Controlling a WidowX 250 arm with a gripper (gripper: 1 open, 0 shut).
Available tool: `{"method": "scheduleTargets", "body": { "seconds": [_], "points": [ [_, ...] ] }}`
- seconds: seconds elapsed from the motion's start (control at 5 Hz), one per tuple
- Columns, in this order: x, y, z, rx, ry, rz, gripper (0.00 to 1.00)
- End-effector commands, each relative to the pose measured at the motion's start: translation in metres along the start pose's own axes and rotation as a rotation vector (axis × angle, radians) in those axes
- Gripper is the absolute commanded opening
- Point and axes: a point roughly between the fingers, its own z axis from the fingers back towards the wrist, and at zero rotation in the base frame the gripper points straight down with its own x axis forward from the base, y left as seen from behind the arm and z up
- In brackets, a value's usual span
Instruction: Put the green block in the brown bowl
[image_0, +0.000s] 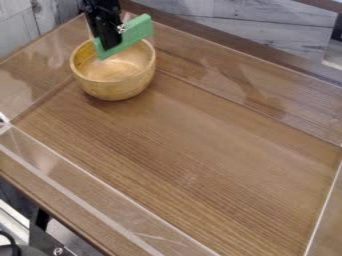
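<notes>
Your gripper (100, 36) pinches the green block (127, 36) between its jaws; the block sticks out toward three o'clock, its long axis running from one to seven.

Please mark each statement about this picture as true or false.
1. The green block is above the brown bowl. True.
2. The claw has already let go of the green block. False: it is shut on the block.
3. The green block stands tilted, not level. True.
4. The bowl lies upside down on the table. False: it is upright, its opening facing up.
5. The bowl is near the right edge of the picture. False: it is in the upper left part.
</notes>
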Motion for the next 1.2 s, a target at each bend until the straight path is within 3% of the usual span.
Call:
{"method": "scheduleTargets", "body": {
  "seconds": [0.0, 1.0],
  "points": [
    [0.0058, 0.0095, 0.0164, 0.048, -0.043, -0.006, 0.0],
    [0.0076, 0.017, 0.0072, 0.058, -0.043, -0.014, 0.0]
  ]
}}
